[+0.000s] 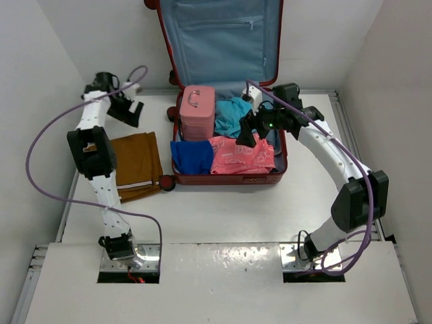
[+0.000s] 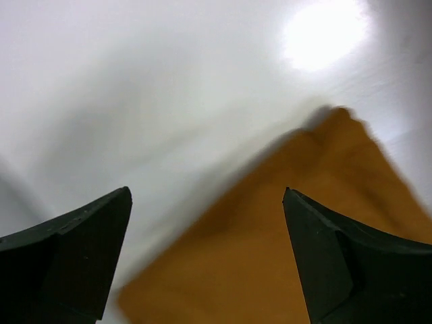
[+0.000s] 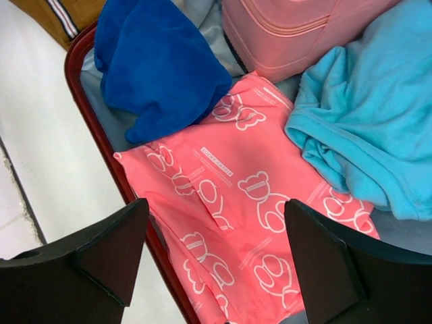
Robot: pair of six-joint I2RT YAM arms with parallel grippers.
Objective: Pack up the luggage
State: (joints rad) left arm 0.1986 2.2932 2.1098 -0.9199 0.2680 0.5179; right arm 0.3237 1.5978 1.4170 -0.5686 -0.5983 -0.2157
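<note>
Ochre garment (image 1: 135, 165) flat on table (image 1: 223, 216); pink case (image 1: 197, 111) behind blue cloth (image 1: 191, 156); bear-print garment (image 1: 243, 156) touching turquoise top (image 1: 233, 113).

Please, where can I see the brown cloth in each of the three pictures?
Top view: the brown cloth lies on the white table, just left of the suitcase.
Left wrist view: it fills the lower right.
Right wrist view: only a corner with a striped hem shows, at the top left edge, outside the suitcase's red rim.
Shared landmark: the white table borders the cloth in all three views.
</note>
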